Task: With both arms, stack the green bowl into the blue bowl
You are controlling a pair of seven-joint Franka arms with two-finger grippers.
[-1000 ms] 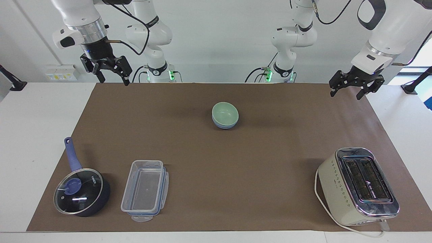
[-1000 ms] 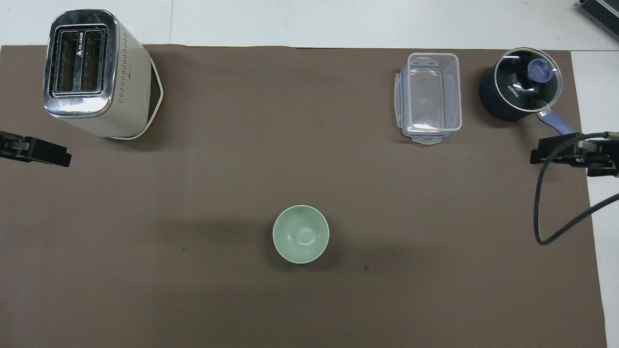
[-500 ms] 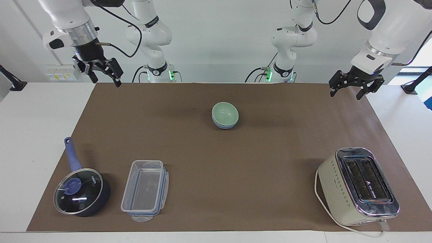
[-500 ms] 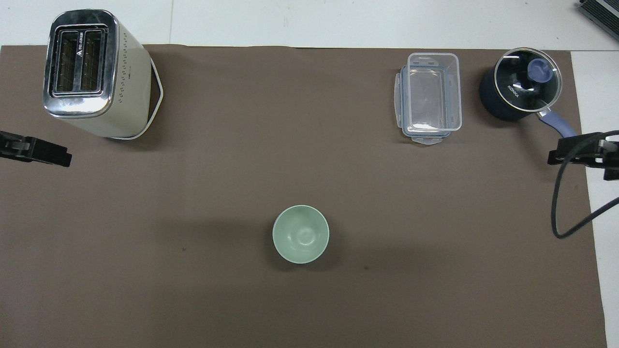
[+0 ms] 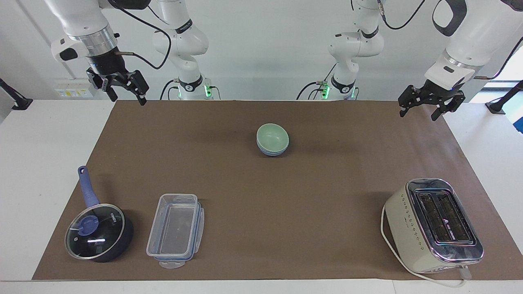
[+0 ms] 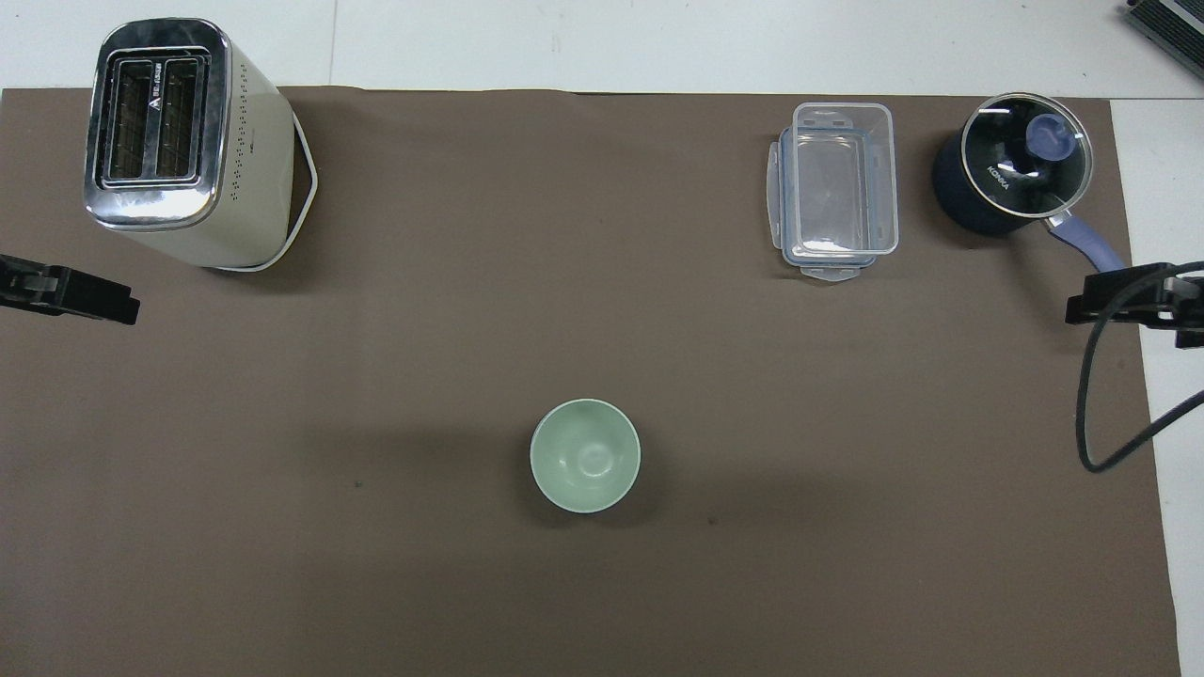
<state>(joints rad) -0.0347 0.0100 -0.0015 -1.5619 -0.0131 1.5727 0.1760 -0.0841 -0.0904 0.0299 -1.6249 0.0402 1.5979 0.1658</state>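
**Mid-mat, the green bowl sits nested in the blue one**

At the middle of the brown mat (image 5: 261, 204), the green bowl (image 5: 272, 139) rests inside the blue bowl (image 5: 271, 152). Only a thin blue band shows under the green rim in the facing view; from overhead the green bowl (image 6: 585, 455) hides the blue one entirely.

Both arms wait, raised and apart from the bowls. The left gripper (image 5: 421, 107) hangs over the mat's side at its own end, fingers spread and holding nothing; overhead, only a dark tip (image 6: 71, 293) shows, cut off by the picture's edge. The right gripper (image 5: 124, 93) hangs over the mat's edge at its end, fingers likewise spread and empty, partly cut off overhead (image 6: 1129, 299).

Farther from the robots stand a toaster (image 5: 434, 225), a clear container (image 5: 175, 229) and a lidded saucepan (image 5: 98, 232).
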